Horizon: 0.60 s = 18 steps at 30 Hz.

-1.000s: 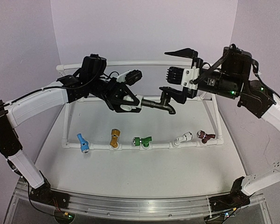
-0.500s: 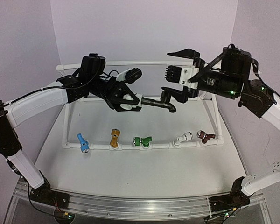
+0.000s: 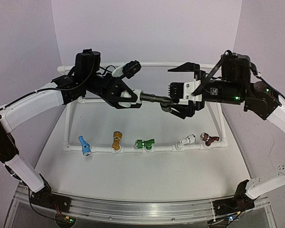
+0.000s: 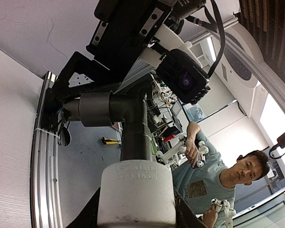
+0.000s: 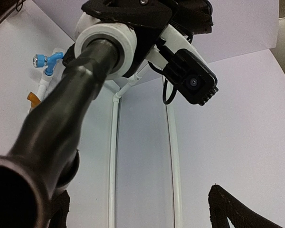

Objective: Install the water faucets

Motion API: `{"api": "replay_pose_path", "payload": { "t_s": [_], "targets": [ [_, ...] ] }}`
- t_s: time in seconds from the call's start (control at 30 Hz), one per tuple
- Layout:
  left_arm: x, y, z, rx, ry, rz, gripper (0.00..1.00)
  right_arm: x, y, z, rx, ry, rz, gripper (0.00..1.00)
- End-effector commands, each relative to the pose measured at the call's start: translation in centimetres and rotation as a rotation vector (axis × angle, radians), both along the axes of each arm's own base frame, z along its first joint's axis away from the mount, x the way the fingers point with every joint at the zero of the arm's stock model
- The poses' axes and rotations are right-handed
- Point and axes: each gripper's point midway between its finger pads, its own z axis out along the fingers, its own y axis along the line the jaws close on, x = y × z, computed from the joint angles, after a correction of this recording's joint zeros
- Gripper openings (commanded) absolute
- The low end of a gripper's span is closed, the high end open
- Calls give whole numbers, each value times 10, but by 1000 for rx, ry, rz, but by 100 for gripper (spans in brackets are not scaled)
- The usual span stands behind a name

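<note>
Probable mid-air handover, centre of the top view. The left gripper [image 3: 128, 99] is clamped on the white fitting [image 3: 133, 95] of the grey faucet [image 3: 154, 98], whose long axis runs level, left to right across the frame. Its free end lies between the wide-spread jaws of the right gripper [image 3: 171, 91], which need only close.

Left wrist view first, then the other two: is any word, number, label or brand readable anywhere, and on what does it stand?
"2014.10.06": embossed on the white plastic fitting of the dark grey metal faucet; faint, the last digits are uncertain.
Square print on the bluish T-shirt in the background: too small to read.
Top external and right wrist views: no readable text.
</note>
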Motion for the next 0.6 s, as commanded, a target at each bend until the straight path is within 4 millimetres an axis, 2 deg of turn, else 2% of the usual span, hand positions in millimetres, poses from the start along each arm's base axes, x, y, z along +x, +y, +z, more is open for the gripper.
{"api": "replay_pose_path", "payload": {
  "t_s": [0.0,0.2,0.57],
  "targets": [
    [-14,12,32,-116,-116,-27,0,-15,3,4,15,17,68,98],
    [-12,11,33,-124,-113,-21,0,-22,14,19,78,-3,106,98],
    [2,0,31,-113,-82,25,0,-56,18,32,112,-88,213,98]
  ]
}}
